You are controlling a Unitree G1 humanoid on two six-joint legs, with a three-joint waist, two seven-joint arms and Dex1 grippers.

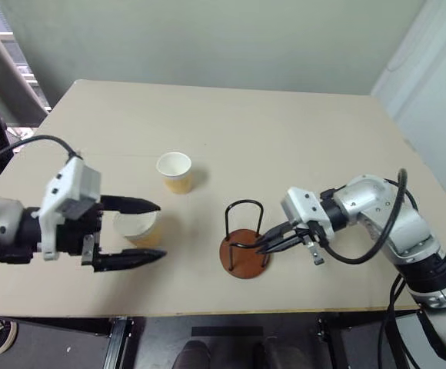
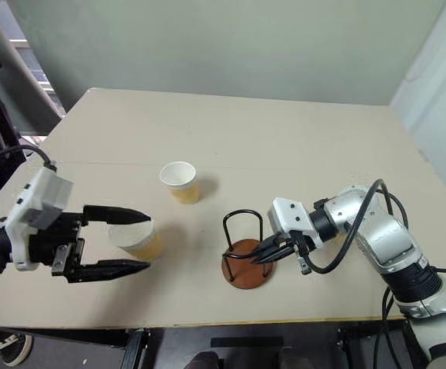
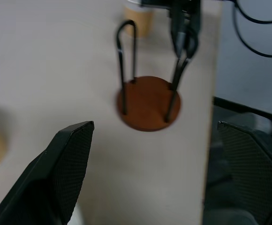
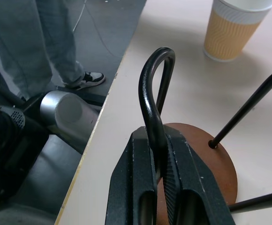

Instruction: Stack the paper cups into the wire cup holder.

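The wire cup holder (image 1: 244, 255) stands near the table's front edge, its black arches rising from a reddish-brown disc. My right gripper (image 1: 261, 244) is shut on one of its wire arches (image 4: 151, 89), high up near the top. One tan paper cup (image 1: 175, 171) stands upright further back on the table. A second paper cup (image 1: 138, 229) stands at the left, and in the eye views it shows between the fingers of my open left gripper (image 1: 160, 231); I cannot tell whether they touch. The left wrist view looks across at the holder (image 3: 147, 104).
The beige table (image 1: 284, 131) reaches back to a pale wall. Its front edge (image 1: 208, 311) runs just below the holder. A person's trouser legs and a shoe (image 4: 86, 78) show on the floor beside the table. Black cables (image 1: 396, 223) loop off my right arm.
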